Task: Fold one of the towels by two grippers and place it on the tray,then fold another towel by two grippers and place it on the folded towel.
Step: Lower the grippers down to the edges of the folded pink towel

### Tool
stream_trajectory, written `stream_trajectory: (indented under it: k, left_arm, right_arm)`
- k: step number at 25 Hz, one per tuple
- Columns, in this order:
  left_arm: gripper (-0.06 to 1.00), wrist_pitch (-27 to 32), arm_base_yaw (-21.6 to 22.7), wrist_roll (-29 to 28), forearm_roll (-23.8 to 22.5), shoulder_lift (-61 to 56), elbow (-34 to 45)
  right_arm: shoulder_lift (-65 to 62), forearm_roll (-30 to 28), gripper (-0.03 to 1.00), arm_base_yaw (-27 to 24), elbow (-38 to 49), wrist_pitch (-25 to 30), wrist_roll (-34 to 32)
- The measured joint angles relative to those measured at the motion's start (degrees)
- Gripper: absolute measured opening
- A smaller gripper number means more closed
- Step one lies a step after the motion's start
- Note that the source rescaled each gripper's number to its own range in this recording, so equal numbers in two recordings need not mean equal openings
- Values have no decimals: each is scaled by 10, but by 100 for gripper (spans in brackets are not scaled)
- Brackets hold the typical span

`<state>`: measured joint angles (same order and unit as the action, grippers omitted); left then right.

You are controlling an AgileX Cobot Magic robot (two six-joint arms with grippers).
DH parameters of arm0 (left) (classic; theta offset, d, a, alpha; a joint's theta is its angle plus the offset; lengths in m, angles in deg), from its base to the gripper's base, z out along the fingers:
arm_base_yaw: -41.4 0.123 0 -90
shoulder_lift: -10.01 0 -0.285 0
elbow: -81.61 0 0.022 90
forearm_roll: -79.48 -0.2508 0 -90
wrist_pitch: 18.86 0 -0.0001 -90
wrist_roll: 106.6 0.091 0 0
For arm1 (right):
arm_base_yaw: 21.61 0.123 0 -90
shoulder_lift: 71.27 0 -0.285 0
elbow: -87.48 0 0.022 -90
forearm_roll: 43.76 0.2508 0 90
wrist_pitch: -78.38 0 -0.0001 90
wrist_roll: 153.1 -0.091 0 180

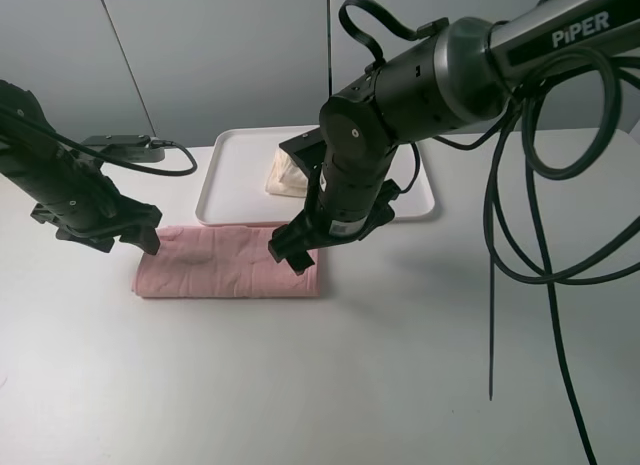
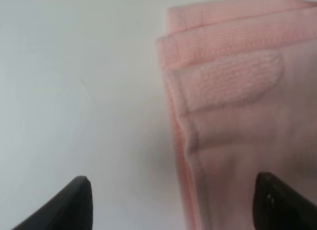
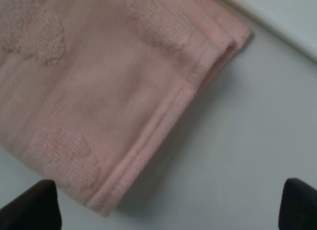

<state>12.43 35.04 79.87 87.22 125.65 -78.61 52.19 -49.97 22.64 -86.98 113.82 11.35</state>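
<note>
Pink towel (image 1: 225,262) folded into a strip on the white desk (image 1: 400,365), both grippers released over its ends.
It lies just in front of the tray's (image 1: 235,185) front edge. The left gripper (image 1: 128,240) and right gripper (image 1: 288,257) are spread wide and hold nothing. The right arm hides most of the cream towel (image 1: 285,175) on the tray. A grey panelled wall (image 1: 220,55) stands behind the desk.
</note>
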Motion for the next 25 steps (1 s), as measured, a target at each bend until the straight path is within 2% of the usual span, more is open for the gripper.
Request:
stream_trajectory:
  k: [4, 14, 25]
  left_arm:
    - [85, 31, 0, -38, -16, 19, -25]
    - [85, 39, 0, -98, -77, 44, -29]
    - [85, 37, 0, -113, -83, 72, -33]
  right_arm:
    - [0, 12, 95, 0, 0, 5, 14]
    - [0, 56, 95, 0, 0, 6, 57]
    - [0, 58, 95, 0, 0, 6, 61]
